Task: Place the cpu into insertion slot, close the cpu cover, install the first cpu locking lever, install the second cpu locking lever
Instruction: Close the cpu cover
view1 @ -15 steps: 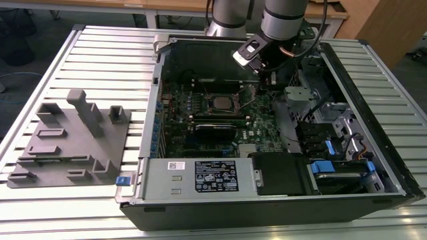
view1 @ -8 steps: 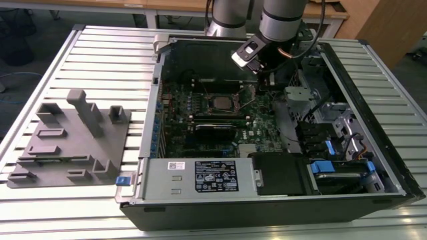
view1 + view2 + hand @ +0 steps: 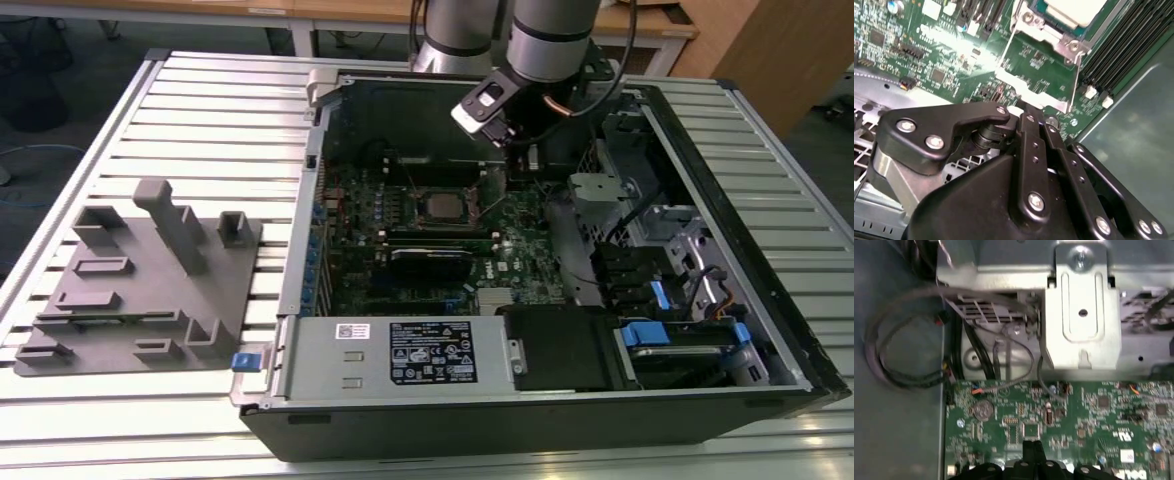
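Your pincer (image 3: 1032, 446) is clenched, nothing between its tips, close over the green motherboard (image 3: 1019, 425). The second wrist view gives you the cpu (image 3: 1074, 10) lying in the insertion slot (image 3: 449, 226), the cpu cover (image 3: 1041, 30) framing it, with the pincer's black linkage blocking the board nearer you. The first wrist view offers instead a coin battery (image 3: 983, 410), a metal bracket (image 3: 1081, 325) and looped cables (image 3: 899, 355). In the exterior view the arm (image 3: 554, 40) leans over the open case (image 3: 534, 400).

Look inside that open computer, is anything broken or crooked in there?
Nothing stands out. The silvery-grey square chip lies flat and straight on the green circuit board, no parts look loose or spilled, and the black gripper hangs shut close above the board beside it.
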`<state>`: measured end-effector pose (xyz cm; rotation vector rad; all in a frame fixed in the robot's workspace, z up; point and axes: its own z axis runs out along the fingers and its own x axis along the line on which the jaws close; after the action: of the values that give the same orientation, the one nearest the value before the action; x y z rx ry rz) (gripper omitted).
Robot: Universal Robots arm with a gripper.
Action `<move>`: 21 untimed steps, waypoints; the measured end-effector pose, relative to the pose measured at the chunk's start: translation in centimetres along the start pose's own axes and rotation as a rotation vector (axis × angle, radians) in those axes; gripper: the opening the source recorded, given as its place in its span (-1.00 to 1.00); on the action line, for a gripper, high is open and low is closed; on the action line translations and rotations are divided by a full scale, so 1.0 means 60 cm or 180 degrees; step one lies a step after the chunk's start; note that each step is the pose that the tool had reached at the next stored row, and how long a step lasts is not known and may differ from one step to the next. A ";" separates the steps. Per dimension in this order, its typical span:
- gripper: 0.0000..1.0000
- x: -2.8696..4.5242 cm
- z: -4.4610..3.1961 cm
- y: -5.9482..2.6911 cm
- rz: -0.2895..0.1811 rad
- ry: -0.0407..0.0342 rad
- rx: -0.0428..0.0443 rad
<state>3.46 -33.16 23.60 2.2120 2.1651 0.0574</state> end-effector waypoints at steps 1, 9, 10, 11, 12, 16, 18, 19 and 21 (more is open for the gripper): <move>-0.79 0.000 0.000 -0.004 0.0000 0.0000 0.0000; -0.79 0.001 -0.001 -0.049 0.0000 0.0000 0.0000; -0.79 0.001 -0.001 -0.055 0.0000 0.0000 0.0000; -0.79 0.001 -0.002 -0.060 0.0001 0.0000 0.0000; -0.79 0.001 -0.002 -0.066 0.0000 0.0000 0.0000; -0.79 0.001 -0.003 -0.087 0.0000 0.0000 0.0000; -0.79 0.001 -0.003 -0.090 0.0001 0.0000 0.0000; -0.79 0.001 -0.003 -0.090 0.0000 0.0000 0.0000; -0.79 0.001 -0.003 -0.090 0.0000 0.0000 0.0000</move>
<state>-1.95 -32.99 23.45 2.2121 2.1650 0.0574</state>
